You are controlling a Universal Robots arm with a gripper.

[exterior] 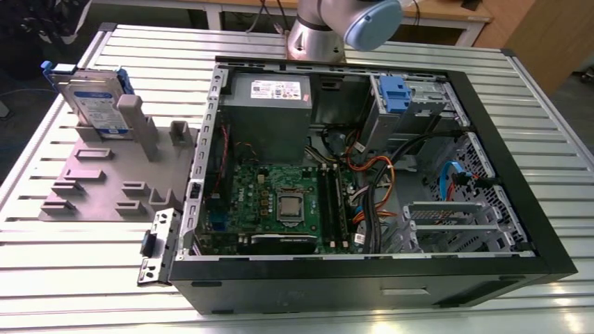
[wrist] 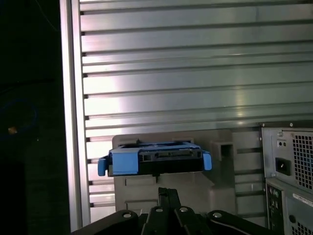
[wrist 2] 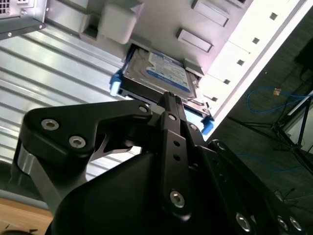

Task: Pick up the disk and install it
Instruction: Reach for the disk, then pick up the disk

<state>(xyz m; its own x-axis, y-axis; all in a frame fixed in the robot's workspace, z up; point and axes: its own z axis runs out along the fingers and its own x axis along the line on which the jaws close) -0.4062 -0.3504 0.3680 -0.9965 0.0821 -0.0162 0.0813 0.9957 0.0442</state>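
The disk (exterior: 93, 104) is a silver-grey drive with a white-and-blue label in a blue carrier. It stands upright in a slot of the grey holder plate (exterior: 102, 181), at the exterior view's left. In both wrist views my gripper (wrist 2: 171, 98) (wrist: 167, 192) hangs apart from the disk (wrist 2: 166, 73) (wrist: 154, 159), its black fingers pressed together with nothing between them. The tips point toward the disk's blue-framed edge. My arm's (exterior: 343, 21) joint stands behind the computer case.
An open computer case (exterior: 371, 174) lies on the slatted metal table (exterior: 55, 243) beside the holder. Inside it are a grey power-supply box (exterior: 269, 104), a blue clip at a drive bay (exterior: 394, 94) and loose cables (exterior: 380, 174). The table's edge (wrist: 68, 122) runs near the holder.
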